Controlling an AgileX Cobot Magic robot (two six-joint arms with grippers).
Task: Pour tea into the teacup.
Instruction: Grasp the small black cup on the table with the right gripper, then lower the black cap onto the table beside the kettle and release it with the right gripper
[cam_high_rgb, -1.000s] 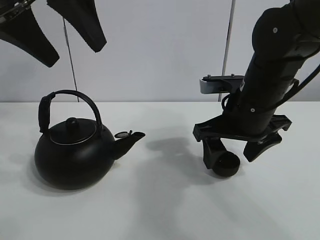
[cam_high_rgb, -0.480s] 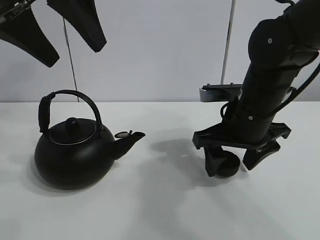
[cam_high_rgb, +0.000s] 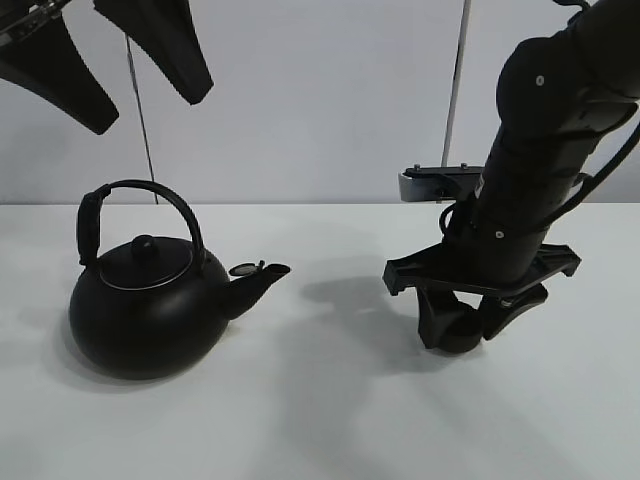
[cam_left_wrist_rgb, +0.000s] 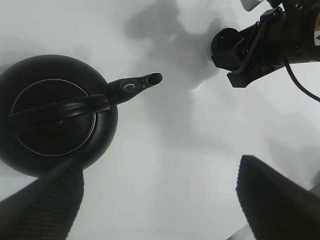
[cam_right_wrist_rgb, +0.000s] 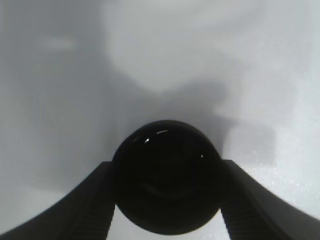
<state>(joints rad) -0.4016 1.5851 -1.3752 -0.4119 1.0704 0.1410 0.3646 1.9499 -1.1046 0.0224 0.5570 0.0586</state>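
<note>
The small black teacup (cam_high_rgb: 457, 330) stands on the white table (cam_high_rgb: 330, 420) at the right, and my right gripper (cam_high_rgb: 466, 324) is shut on it, one finger pressed to each side. The right wrist view shows the teacup (cam_right_wrist_rgb: 166, 175) wedged between both fingers (cam_right_wrist_rgb: 95, 200), its round mouth facing the camera. A big black kettle (cam_high_rgb: 140, 315) with an arched handle sits at the left, its spout (cam_high_rgb: 262, 276) pointing right toward the cup. My left gripper (cam_high_rgb: 150, 108) hangs open high above the kettle. From the left wrist view, the kettle (cam_left_wrist_rgb: 50, 115) lies below and the teacup (cam_left_wrist_rgb: 223, 42) farther off.
A white wall (cam_high_rgb: 320, 100) with thin vertical seams closes the back of the table. Bare table surface lies between the kettle's spout and the cup, and along the front edge.
My right gripper has lowered a little and closed its fingers onto the teacup, which stood between open fingers a second ago. The left arm and the kettle have not moved.
</note>
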